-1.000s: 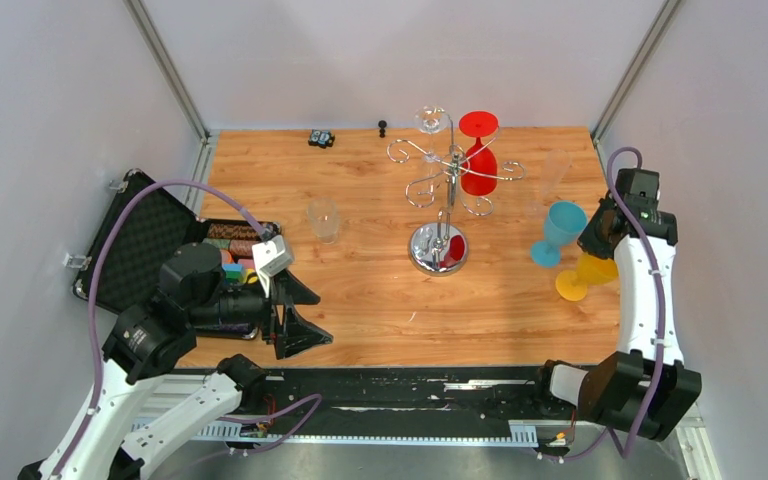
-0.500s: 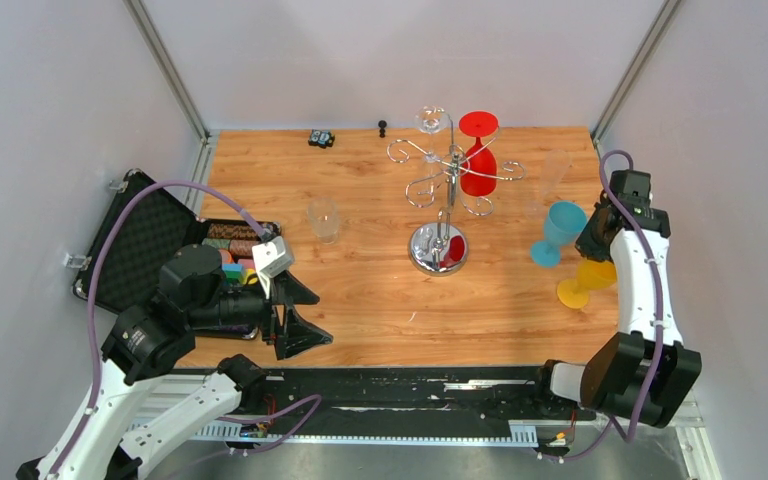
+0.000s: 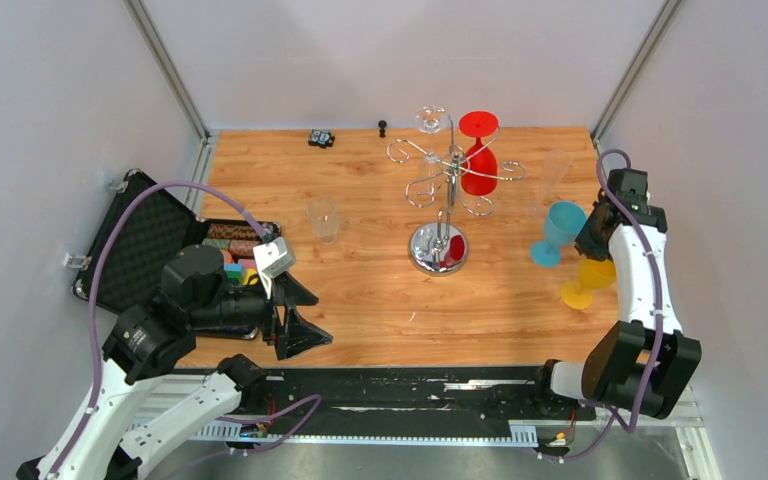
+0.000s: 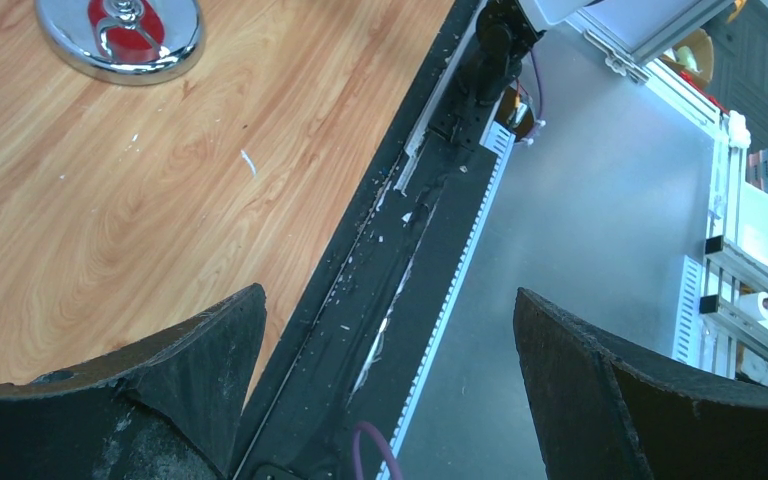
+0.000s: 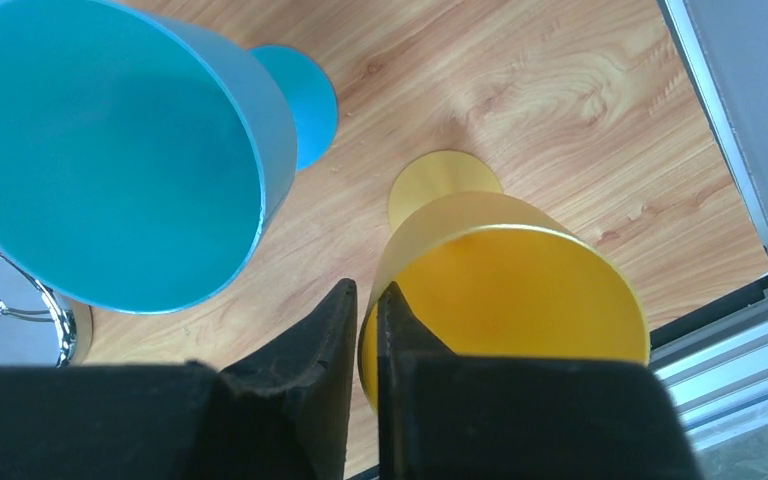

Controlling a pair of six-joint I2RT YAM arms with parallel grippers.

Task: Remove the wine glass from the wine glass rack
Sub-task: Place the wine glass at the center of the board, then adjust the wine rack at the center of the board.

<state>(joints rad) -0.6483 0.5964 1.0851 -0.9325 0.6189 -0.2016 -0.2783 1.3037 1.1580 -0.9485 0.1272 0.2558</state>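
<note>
The chrome wine glass rack [image 3: 449, 178] stands mid-table on its round mirrored base [image 3: 438, 248]. A red wine glass [image 3: 478, 160] and a clear glass [image 3: 432, 121] hang upside down on its arms. My right gripper [image 3: 593, 252] is opening at the rim of a yellow wine glass [image 3: 582, 284], right of the rack; in the right wrist view the fingers are slightly apart around the yellow glass [image 5: 505, 270] wall, one finger inside the bowl. A blue wine glass [image 3: 560, 230] stands beside it. My left gripper [image 3: 296, 318] is open and empty over the near table edge.
A clear tumbler [image 3: 324, 218] stands left of the rack. A tall clear glass [image 3: 555, 170] stands behind the blue glass [image 5: 110, 150]. An open black case [image 3: 150, 240] lies at the left. Small dark items [image 3: 321, 138] sit at the back. The rack base shows in the left wrist view [image 4: 120, 35].
My right arm has shifted slightly, and the yellow glass has moved a little toward the near right. The left arm has not moved.
</note>
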